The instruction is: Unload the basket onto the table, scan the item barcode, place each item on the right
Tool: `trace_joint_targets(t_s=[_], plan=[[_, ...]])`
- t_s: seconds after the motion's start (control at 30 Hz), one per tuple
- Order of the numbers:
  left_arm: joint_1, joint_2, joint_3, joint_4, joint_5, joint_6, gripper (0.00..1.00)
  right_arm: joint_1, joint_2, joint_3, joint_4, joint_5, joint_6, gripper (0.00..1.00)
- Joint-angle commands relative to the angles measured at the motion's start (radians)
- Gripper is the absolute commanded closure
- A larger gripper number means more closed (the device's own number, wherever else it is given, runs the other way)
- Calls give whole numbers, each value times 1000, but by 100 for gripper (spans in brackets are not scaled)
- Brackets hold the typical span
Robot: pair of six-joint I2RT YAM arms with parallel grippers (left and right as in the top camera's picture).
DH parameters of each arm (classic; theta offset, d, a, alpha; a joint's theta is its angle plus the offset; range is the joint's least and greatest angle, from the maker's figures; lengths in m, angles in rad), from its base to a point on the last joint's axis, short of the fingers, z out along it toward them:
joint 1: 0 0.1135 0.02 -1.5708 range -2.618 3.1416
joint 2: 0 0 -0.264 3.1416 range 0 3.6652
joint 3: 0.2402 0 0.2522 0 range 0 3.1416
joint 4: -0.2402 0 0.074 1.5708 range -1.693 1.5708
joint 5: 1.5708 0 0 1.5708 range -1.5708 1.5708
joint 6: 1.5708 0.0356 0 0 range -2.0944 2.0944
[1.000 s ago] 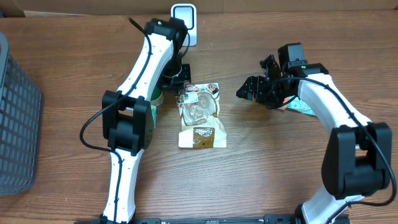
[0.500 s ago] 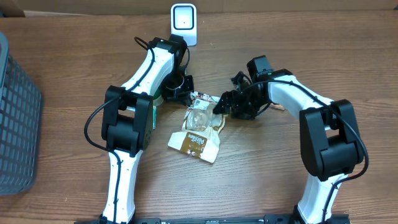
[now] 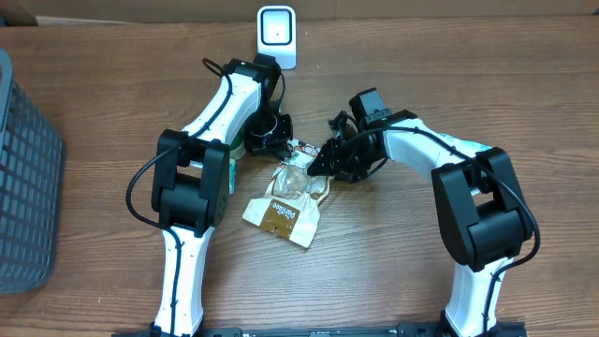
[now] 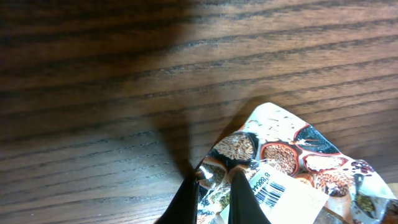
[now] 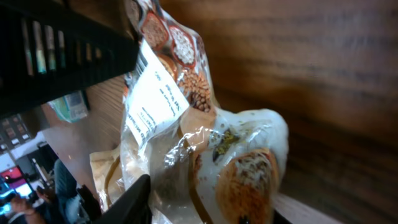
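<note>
Spreading under everything: a brown counter (image 3: 393, 271) of dark, matt wood grain, running to every edge of the overhead view but the far one.
Far edge: a pale cardboard strip (image 3: 421, 7) lay along the back.
Left edge: a dark grey basket (image 3: 23, 187) of fine mesh, straight-walled and cut off by the frame.
Far centre: a white scanner (image 3: 277, 36), a rounded rectangle with a dark-rimmed window, stood apart from the pouch.
Pouch (image 3: 285, 201): crinkled glossy film, clear in the middle, printed with bowls of grains and seeds, and brown at its near end. It lay slanted mid-counter between the arms.
Barcode sticker (image 4: 273, 190): white paper, at the pouch's far end.
Left claw (image 4: 214, 186): closed on the pouch's far corner, with thin dark fingers pinching the film.
Right claw (image 3: 318, 161): at the pouch's far right edge, fingers either side of the film. Whether it pinched, I cannot tell.
</note>
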State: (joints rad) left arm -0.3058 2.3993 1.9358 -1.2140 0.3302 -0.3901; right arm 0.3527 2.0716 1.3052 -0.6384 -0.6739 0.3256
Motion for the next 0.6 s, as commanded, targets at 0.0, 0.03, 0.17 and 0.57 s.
trace_joint_targets(t_s=[0.0, 0.03, 0.17, 0.57], plan=[[-7, 34, -35, 9, -14, 9, 96, -24, 8, 11, 63, -23, 19, 67], [-7, 34, -35, 9, -14, 9, 96, -32, 8, 15, 84, -39, 19, 67], [-10, 34, -35, 6, -13, 9, 96, -59, 8, 26, 280, -116, 56, 57], [-12, 34, -35, 16, 11, 9, 96, -223, 8, 54, -79, -100, -54, 28]])
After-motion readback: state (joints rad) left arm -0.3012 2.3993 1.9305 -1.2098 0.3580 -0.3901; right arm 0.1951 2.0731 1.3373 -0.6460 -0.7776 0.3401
